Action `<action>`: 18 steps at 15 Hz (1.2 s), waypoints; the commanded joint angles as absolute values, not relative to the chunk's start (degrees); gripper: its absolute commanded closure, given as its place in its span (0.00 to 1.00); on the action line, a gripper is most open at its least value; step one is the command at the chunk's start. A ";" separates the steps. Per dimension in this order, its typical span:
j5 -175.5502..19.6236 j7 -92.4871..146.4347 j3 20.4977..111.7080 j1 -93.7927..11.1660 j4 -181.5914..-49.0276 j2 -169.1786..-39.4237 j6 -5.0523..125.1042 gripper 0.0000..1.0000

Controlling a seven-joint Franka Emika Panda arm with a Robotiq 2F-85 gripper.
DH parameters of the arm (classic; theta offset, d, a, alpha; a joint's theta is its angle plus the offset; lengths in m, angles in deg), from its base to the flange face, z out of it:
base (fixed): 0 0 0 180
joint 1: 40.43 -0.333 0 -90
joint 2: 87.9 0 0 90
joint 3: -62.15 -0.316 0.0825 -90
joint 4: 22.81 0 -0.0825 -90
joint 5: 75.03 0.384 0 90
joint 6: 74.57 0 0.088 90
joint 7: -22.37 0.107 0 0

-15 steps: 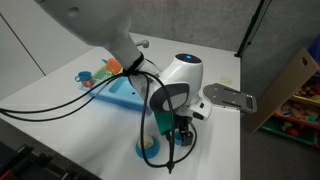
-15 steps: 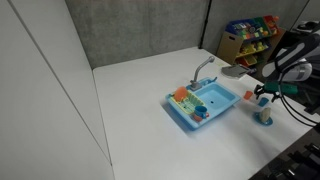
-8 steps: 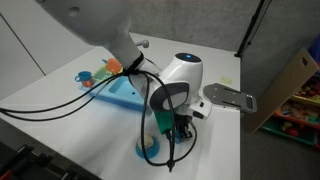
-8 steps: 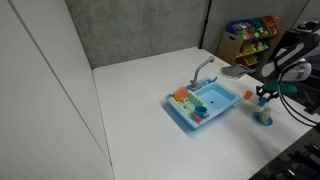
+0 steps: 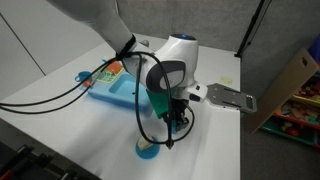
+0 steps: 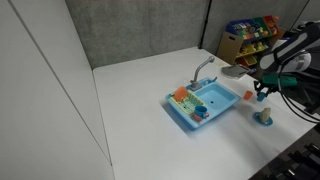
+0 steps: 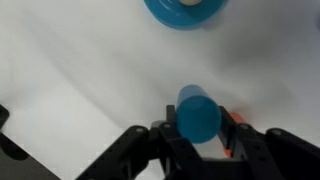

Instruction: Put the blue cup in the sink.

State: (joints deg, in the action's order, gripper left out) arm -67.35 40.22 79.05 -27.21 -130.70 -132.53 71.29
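The blue cup [image 7: 197, 115] is a small plain cylinder, clamped between the two black fingers of my gripper [image 7: 199, 128], which is shut on it. It hangs above the white table. In both exterior views the gripper [image 5: 173, 122] [image 6: 262, 94] is raised off the table, to the side of the light-blue sink [image 5: 113, 88] [image 6: 206, 104]. My gripper partly covers the cup in the first of those views. A sliver of orange [image 7: 233, 135] shows behind one finger; it is a small orange cup on the table.
A round blue plate [image 5: 147, 150] [image 7: 186, 9] with pale food lies on the table to the side of the gripper. The sink has a grey faucet [image 6: 203, 68] and a side rack of orange and green dishes [image 6: 182, 95]. A grey flat object [image 5: 229, 96] lies nearby; a shelf of coloured bins [image 5: 291, 85] stands past the table edge.
The jaws have shut on the blue cup. The arm has since lifted it up off the table, away from the blue plate.
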 commanded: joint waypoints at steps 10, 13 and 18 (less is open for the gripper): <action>-75.13 42.55 78.92 -36.23 -132.95 -121.37 61.89 0.83; -76.31 41.33 77.56 -37.55 -133.81 -119.47 61.17 0.83; -76.79 37.66 74.02 -38.03 -137.53 -115.76 63.25 0.83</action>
State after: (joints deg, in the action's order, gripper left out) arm -75.70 39.87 75.69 -38.27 -133.68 -119.78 62.36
